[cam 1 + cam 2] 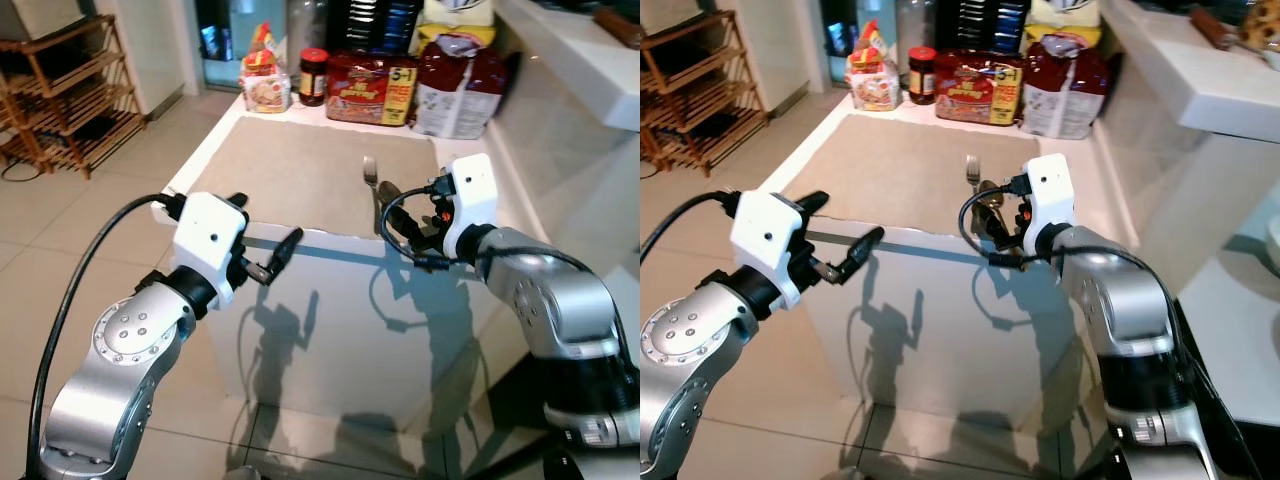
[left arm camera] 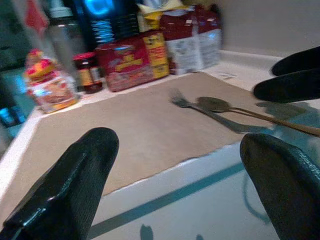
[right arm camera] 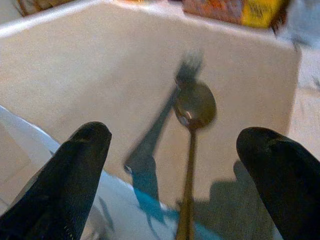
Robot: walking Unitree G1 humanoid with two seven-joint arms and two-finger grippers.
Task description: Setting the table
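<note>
Our left gripper hovers spread and empty off the near edge of the white counter; our right gripper, also spread and empty, hangs over the brown placemat, just above the spoon and fork. We judge a careless descent could nudge both utensils off the edge.

We count one tan rectangular placemat; one silver metal fork; one bronze-toned metal spoon; one red-lidded dark glass jar; one red flat food box; two black-fingered grippers.
</note>
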